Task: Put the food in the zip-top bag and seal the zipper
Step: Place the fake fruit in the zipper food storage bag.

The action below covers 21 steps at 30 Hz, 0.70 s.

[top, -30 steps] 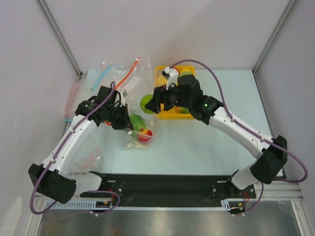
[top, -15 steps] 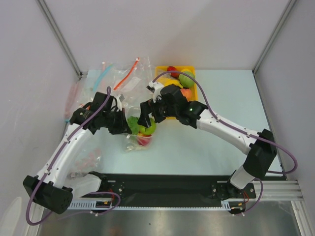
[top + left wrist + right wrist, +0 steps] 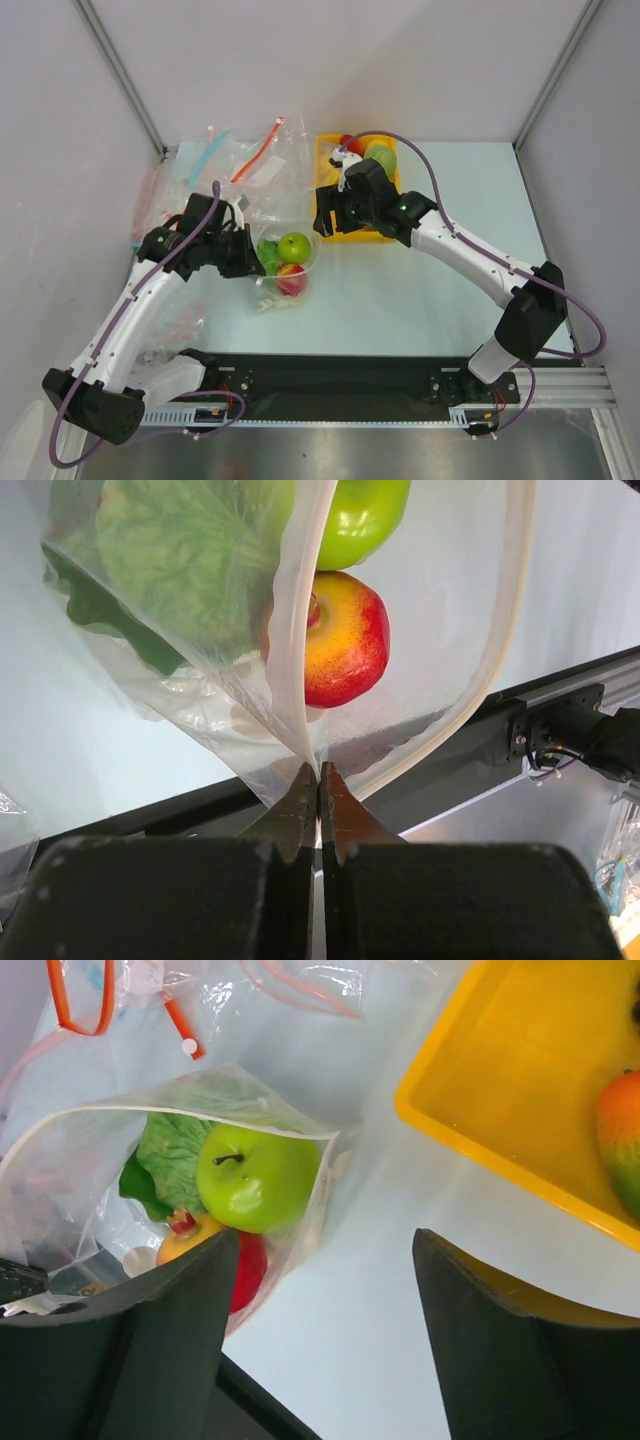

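Observation:
The clear zip-top bag (image 3: 283,290) lies open on the table, left of centre. Inside it are the leafy cabbage (image 3: 267,254), the green apple (image 3: 294,246) and the red fruit (image 3: 291,280). My left gripper (image 3: 247,256) is shut on the bag's mouth edge; the left wrist view shows its jaws (image 3: 318,772) pinching the pale zipper strip (image 3: 288,630), with the red fruit (image 3: 343,652) and apple (image 3: 362,512) beyond. My right gripper (image 3: 322,220) is open and empty, just right of the bag; its wrist view (image 3: 325,1295) shows the apple (image 3: 258,1176) in the bag mouth.
A yellow tray (image 3: 345,234) with more toy fruit stands at the back centre, beside my right gripper, and also shows in the right wrist view (image 3: 500,1080). Plain clear bags with blue and red strips (image 3: 245,160) lie at the back left. More bags (image 3: 175,320) lie near the left arm.
My right gripper carried the green apple from the tray to the bag, let it go inside, and has drawn back toward the tray. My left gripper kept hold of the bag's edge.

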Available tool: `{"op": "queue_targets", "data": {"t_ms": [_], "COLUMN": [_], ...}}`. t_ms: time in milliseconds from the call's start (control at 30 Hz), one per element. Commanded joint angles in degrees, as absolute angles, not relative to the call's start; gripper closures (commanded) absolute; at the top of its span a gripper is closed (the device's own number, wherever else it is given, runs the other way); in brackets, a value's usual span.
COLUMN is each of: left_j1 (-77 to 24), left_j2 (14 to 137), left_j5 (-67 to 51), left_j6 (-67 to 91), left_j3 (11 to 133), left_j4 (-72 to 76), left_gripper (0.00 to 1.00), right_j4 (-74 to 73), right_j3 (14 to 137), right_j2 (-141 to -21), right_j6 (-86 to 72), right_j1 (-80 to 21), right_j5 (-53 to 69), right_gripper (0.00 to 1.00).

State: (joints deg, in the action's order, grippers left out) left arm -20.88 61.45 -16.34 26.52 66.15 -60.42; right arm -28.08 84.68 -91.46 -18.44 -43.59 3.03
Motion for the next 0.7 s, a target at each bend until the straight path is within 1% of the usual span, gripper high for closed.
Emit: {"op": "queue_targets", "data": {"t_ms": [0, 33, 167, 200, 267, 300, 400, 467, 500, 567, 600, 633, 667], "left_j1": [-21.3, -21.3, -21.3, -21.3, -21.3, -21.3, -21.3, -21.3, -21.3, -21.3, -21.3, -21.3, -21.4], "left_j2": [59.8, 59.8, 59.4, 59.4, 59.2, 59.2, 58.7, 58.7, 58.6, 58.5, 58.6, 58.7, 58.7], "left_j5": [-16.3, -16.3, -16.2, -16.1, -16.3, -16.2, -16.3, -16.7, -17.0, -17.7, -18.0, -18.4, -19.8], "left_j6": [27.1, 27.0, 26.7, 26.7, 26.6, 26.5, 26.4, 26.1, 25.9, 25.4, 25.1, 24.8, 23.7], "left_j3": [65.7, 65.7, 65.7, 65.7, 65.7, 65.6, 65.4, 65.3, 65.3, 65.6, 65.8, 66.4, 66.6], "left_j4": [-58.9, -59.1, -59.2, -59.2, -59.2, -59.2, -59.2, -58.8, -58.9, -58.4, -58.3, -57.9, -57.7], "left_gripper": [1.00, 1.00, 1.00, 1.00, 1.00, 1.00, 1.00, 1.00, 1.00, 0.99, 1.00, 1.00, 1.00], "right_j4": [-30.3, -30.3, -29.4, -29.4, -29.4, -29.4, -29.4, -29.7, -29.9, -31.1, -31.8, -32.7, -34.1], "right_j3": [86.8, 86.7, 86.1, 86.3, 86.9, 87.1, 87.9, 88.4, 89.0, 89.5, 89.6, 90.1, 90.0], "right_j2": [-89.6, -89.8, -91.4, -92.1, -93.9, -94.6, -96.5, -97.6, -97.9, -97.9, -97.6, -97.2, -95.6], "right_j6": [-18.7, -18.9, -20.9, -21.1, -21.6, -21.7, -22.5, -22.8, -22.9, -23.1, -23.5, -23.5, -23.5], "right_j1": [-43.9, -44.0, -44.0, -44.0, -44.0, -44.1, -44.4, -44.6, -44.7, -44.9, -44.8, -44.8, -44.7], "right_j5": [2.3, 3.1, 5.3, 5.7, 6.6, 6.9, 7.1, 7.0, 6.4, 5.3, 3.4, 2.4, 1.1], "right_gripper": [0.26, 0.29, 0.37, 0.41, 0.43, 0.49, 0.62, 0.62, 0.65, 0.76, 0.89, 0.96, 1.00]}}
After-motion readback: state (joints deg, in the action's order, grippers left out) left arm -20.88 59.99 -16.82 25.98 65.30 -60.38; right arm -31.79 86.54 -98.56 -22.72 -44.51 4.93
